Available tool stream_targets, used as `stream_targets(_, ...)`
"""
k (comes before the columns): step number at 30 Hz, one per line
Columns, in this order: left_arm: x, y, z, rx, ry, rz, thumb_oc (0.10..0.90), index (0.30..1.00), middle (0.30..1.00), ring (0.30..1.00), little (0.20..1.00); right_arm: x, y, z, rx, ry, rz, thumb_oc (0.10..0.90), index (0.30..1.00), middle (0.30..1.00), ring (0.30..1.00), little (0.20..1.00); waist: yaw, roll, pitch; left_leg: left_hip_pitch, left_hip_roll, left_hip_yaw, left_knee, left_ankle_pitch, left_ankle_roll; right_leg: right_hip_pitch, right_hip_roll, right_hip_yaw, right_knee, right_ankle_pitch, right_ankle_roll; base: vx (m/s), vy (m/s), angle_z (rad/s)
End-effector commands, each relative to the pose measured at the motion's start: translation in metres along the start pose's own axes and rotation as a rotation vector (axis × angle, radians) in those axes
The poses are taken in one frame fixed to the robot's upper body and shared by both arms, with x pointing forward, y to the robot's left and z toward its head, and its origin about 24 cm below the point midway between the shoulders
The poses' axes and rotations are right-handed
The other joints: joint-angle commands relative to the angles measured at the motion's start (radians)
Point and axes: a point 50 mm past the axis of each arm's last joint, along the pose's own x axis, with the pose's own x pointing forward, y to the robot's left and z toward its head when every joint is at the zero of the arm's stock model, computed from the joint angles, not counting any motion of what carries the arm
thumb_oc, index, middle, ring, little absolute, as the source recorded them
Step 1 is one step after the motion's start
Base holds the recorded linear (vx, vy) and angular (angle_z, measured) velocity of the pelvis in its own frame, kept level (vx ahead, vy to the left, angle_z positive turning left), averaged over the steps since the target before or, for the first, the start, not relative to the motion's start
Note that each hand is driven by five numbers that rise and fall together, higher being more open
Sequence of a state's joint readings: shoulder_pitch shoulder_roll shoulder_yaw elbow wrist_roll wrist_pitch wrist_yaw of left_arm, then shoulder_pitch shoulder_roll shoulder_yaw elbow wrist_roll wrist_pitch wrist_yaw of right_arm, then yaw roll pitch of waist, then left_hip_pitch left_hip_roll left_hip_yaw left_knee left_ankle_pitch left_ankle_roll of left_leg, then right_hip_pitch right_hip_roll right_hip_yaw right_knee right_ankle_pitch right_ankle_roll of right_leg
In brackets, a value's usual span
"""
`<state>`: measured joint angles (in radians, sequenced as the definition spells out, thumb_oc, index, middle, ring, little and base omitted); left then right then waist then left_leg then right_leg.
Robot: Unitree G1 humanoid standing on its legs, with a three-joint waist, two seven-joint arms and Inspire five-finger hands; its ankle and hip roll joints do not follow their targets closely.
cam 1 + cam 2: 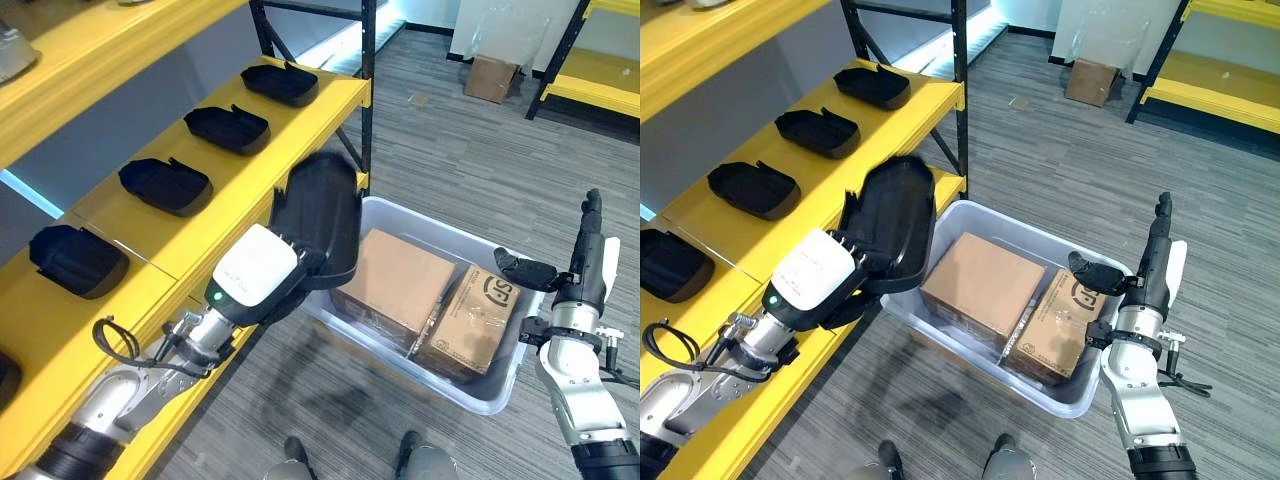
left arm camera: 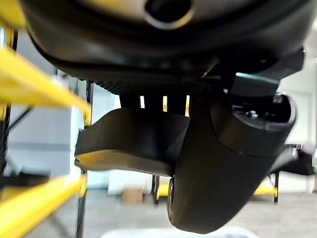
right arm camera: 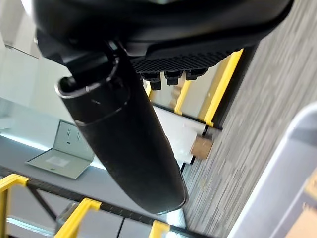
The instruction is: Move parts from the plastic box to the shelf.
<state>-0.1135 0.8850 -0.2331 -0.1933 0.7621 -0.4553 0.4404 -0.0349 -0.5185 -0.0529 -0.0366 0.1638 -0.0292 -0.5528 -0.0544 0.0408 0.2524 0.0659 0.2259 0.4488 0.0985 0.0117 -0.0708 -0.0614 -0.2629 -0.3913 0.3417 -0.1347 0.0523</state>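
The robot's left hand (image 1: 262, 272) is clamped on a black moulded part (image 1: 322, 215), fingers and thumb curled round its lower edge, holding it tilted on edge between the yellow shelf (image 1: 200, 230) and the clear plastic box (image 1: 520, 345) on the floor. Five matching black parts (image 1: 165, 185) lie in a row along the shelf. Two cardboard cartons (image 1: 400, 285) sit side by side in the box. The right hand (image 1: 1145, 275) is raised beside the box's right rim — fingers straight, thumb out, holding nothing.
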Motion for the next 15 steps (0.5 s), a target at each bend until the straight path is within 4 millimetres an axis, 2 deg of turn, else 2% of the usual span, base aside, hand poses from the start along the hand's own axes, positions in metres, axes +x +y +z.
stream_targets(1, 0.029, 0.042, 0.022, -0.031, -0.141, 0.332, 0.4, 0.3, 0.3, 0.3, 0.3, 0.006, -0.007, 0.036, 0.103, -0.2, -0.097, 0.9, 1.0, 1.0, 1.0, 1.0, -0.034, -0.005, -0.144, 0.121, 0.044, 0.002, 0.023, -0.013, -0.042, 0.045, 0.047, -0.036, -0.03, 0.029, 0.031, -0.12, 0.283, 0.61)
stream_targets(6, 0.044, 0.049, 0.032, -0.048, -0.191, 0.403, 0.4, 0.3, 0.3, 0.3, 0.3, 0.0, 0.008, 0.033, 0.07, -0.189, -0.06, 0.9, 1.0, 1.0, 1.0, 1.0, -0.023, -0.015, -0.146, 0.114, -0.02, -0.021, -0.051, -0.064, -0.009, 0.07, -0.007, 0.003, -0.094, 0.134, 0.099, -0.13, 0.27, 0.42)
stream_targets(7, 0.046, 0.05, 0.033, -0.044, -0.199, 0.408, 0.4, 0.3, 0.3, 0.3, 0.3, 0.0, 0.01, 0.034, 0.069, -0.193, -0.052, 0.9, 1.0, 1.0, 1.0, 1.0, -0.019, -0.017, -0.147, 0.112, -0.029, -0.023, -0.059, -0.062, -0.006, 0.072, -0.016, 0.006, -0.109, 0.157, 0.108, -0.19, 0.223, 0.2)
stream_targets(8, 0.046, 0.05, 0.034, -0.042, -0.202, 0.412, 0.4, 0.3, 0.3, 0.3, 0.3, -0.001, 0.011, 0.035, 0.069, -0.199, -0.047, 0.9, 1.0, 1.0, 1.0, 1.0, -0.017, -0.02, -0.144, 0.105, -0.031, -0.005, -0.059, -0.049, 0.0, 0.069, -0.023, -0.012, -0.114, 0.175, 0.1, -0.22, 0.24, 0.23)
stream_targets(9, 0.047, 0.052, 0.035, -0.031, -0.211, 0.415, 0.4, 0.3, 0.3, 0.3, 0.3, -0.002, 0.012, 0.037, 0.064, -0.216, -0.041, 0.9, 1.0, 1.0, 1.0, 1.0, -0.011, -0.024, -0.142, 0.102, -0.043, -0.009, -0.062, -0.05, 0.004, 0.065, -0.044, -0.003, -0.127, 0.211, 0.112, -0.2, 0.208, 0.14)
stream_targets(11, 0.048, 0.054, 0.035, -0.025, -0.213, 0.418, 0.4, 0.3, 0.3, 0.3, 0.3, -0.002, 0.014, 0.04, 0.058, -0.23, -0.037, 0.9, 1.0, 1.0, 1.0, 1.0, -0.007, -0.026, -0.14, 0.101, -0.055, -0.009, -0.062, -0.055, 0.008, 0.064, -0.059, -0.001, -0.137, 0.236, 0.121, -0.14, 0.213, 0.02)
stream_targets(12, 0.049, 0.056, 0.035, -0.019, -0.212, 0.423, 0.4, 0.3, 0.3, 0.3, 0.3, -0.004, 0.015, 0.044, 0.054, -0.254, -0.029, 0.9, 1.0, 1.0, 1.0, 1.0, 0.001, -0.034, -0.137, 0.099, -0.083, -0.013, -0.063, -0.068, 0.019, 0.058, -0.1, 0.007, -0.158, 0.302, 0.146, -0.15, 0.236, -0.03)
stream_targets(13, 0.049, 0.056, 0.035, -0.017, -0.212, 0.423, 0.4, 0.3, 0.3, 0.3, 0.3, -0.004, 0.016, 0.045, 0.053, -0.258, -0.026, 0.9, 1.0, 1.0, 1.0, 1.0, 0.003, -0.034, -0.137, 0.098, -0.087, -0.014, -0.064, -0.069, 0.021, 0.058, -0.106, 0.009, -0.161, 0.309, 0.149, -0.18, 0.305, 0.07)
stream_targets(15, 0.052, 0.057, 0.036, -0.017, -0.209, 0.421, 0.4, 0.3, 0.3, 0.3, 0.3, -0.008, 0.017, 0.047, 0.049, -0.263, -0.009, 0.9, 1.0, 1.0, 1.0, 1.0, -0.002, -0.04, -0.131, 0.091, -0.117, -0.029, -0.074, -0.076, 0.038, 0.045, -0.126, 0.057, -0.176, 0.36, 0.168, -0.14, 0.258, 0.03)
